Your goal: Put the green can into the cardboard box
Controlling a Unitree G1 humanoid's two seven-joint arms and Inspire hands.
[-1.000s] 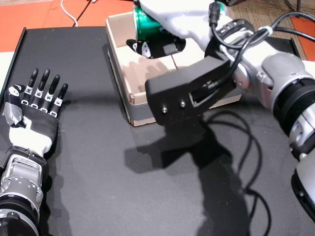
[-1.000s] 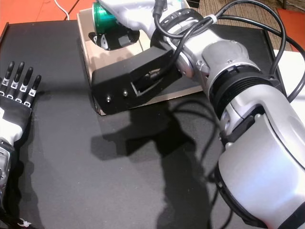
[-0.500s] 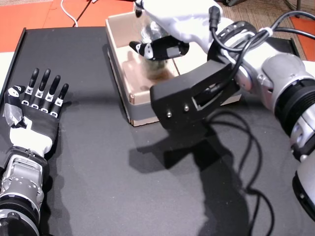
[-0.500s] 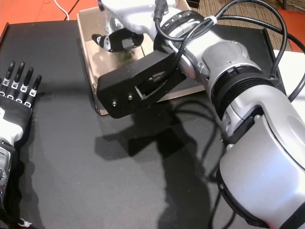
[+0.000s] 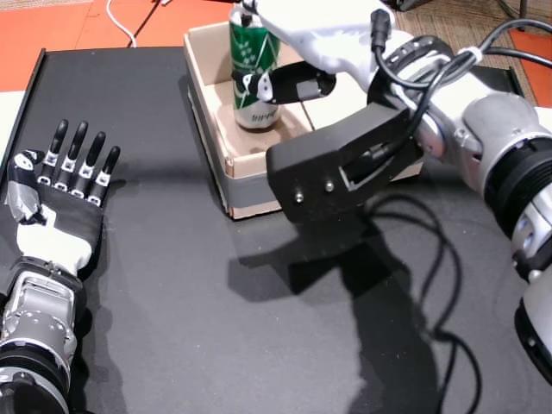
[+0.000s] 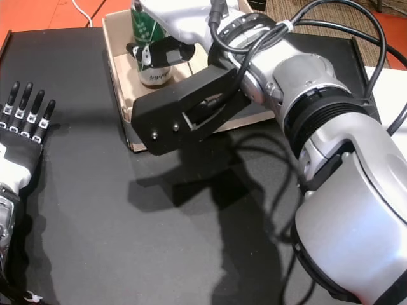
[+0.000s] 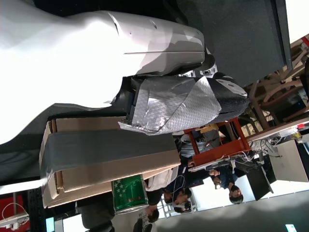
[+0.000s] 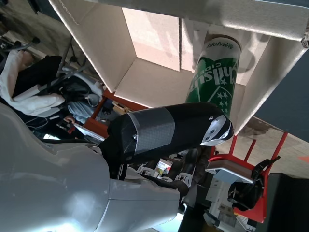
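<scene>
The green can (image 5: pixel 253 52) (image 6: pixel 144 28) stands upright on the floor of the cardboard box (image 5: pixel 250 197) (image 6: pixel 119 89) at the table's far side. My right hand (image 5: pixel 302 34) (image 6: pixel 178 16) hovers over the box, its thumb lying across the can's front, and its fingers are hidden. In the right wrist view the thumb (image 8: pixel 164 130) is straight in front of the can (image 8: pixel 215 77). My left hand (image 5: pixel 56 198) (image 6: pixel 19 140) rests flat and open on the table at the left, far from the box. The left wrist view shows the box (image 7: pixel 106 154) with the can (image 7: pixel 129 194) rising out of it.
A black camera mount (image 5: pixel 345 159) on my right wrist hangs over the box's front wall. Shadows of the arm's cables trail across the black table (image 5: pixel 172 302). Orange floor (image 5: pixel 52 21) lies beyond the table's far edge.
The can, held tilted under my right hand a second ago, dropped and now stands upright in the box. The right wrist shifted slightly right. My left hand has not moved.
</scene>
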